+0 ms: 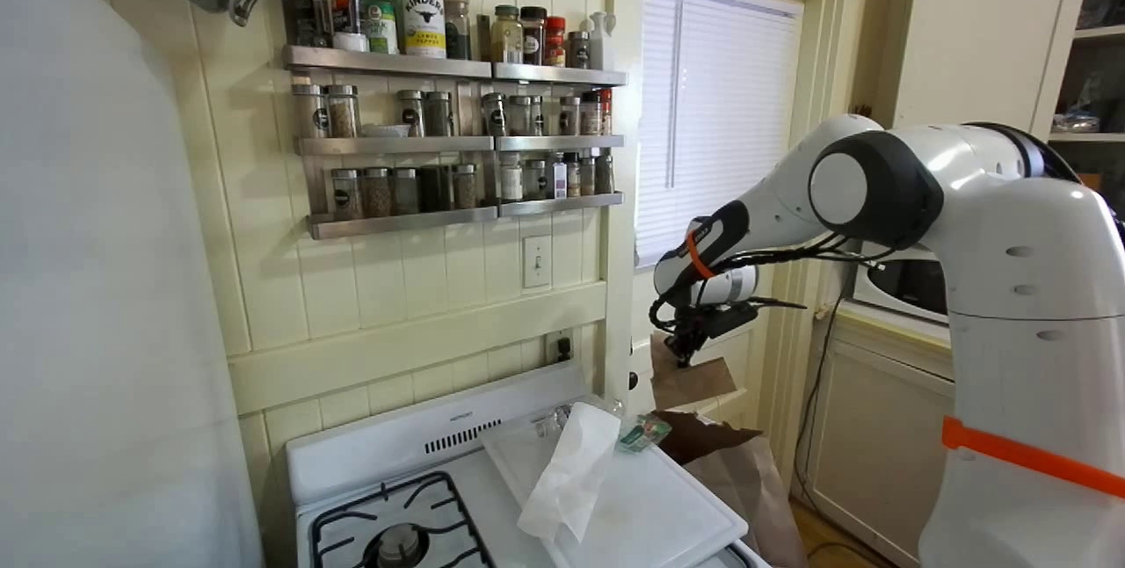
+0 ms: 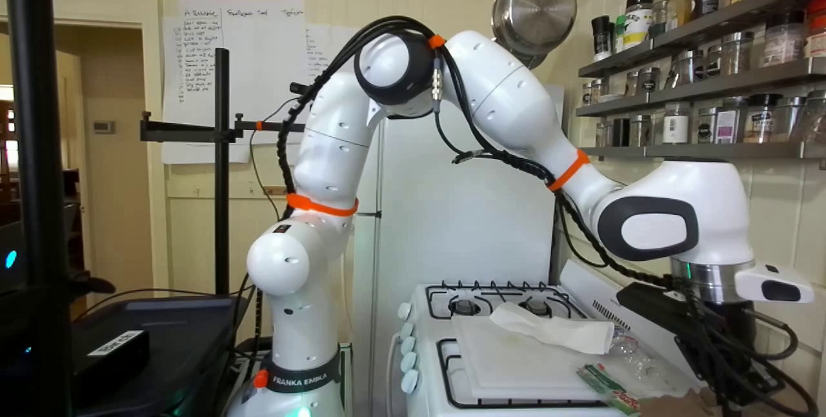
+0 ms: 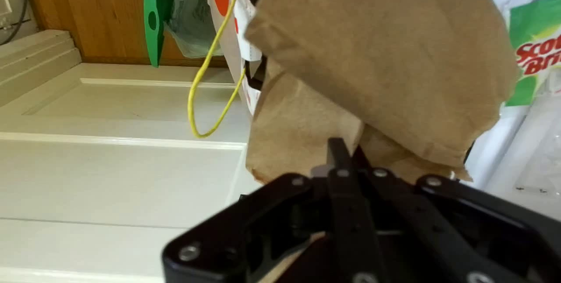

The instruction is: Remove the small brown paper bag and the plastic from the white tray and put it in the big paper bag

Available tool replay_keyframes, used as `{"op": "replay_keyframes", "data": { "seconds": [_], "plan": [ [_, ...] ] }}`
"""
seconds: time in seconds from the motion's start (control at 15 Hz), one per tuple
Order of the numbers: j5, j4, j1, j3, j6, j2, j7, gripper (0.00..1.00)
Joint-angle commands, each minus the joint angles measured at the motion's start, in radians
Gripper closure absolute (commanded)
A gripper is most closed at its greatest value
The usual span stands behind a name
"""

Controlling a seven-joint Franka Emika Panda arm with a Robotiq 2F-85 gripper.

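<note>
Both exterior views share the stove (image 1: 483, 484) and tray (image 1: 659, 502).

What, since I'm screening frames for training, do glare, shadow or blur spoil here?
In an exterior view, the window blind glows bright, partly washed out; in an exterior view, the handwritten wall sheet is soft, mostly illegible; in the wrist view, the gripper is dark and blurred, while the small brown paper bag shows its creases.
</note>
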Motion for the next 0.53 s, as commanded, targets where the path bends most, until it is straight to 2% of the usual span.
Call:
{"op": "replay_keyframes", "data": {
  "seconds": [0.0, 0.47],
  "plan": [
    [-0.01, 0.037, -0.026, 0.014, -0.021, 0.049, -0.056, 1.0],
    [-0.06, 0.032, -0.029, 0.015, 0.008, 0.116, -0.07, 1.0]
  ]
}}
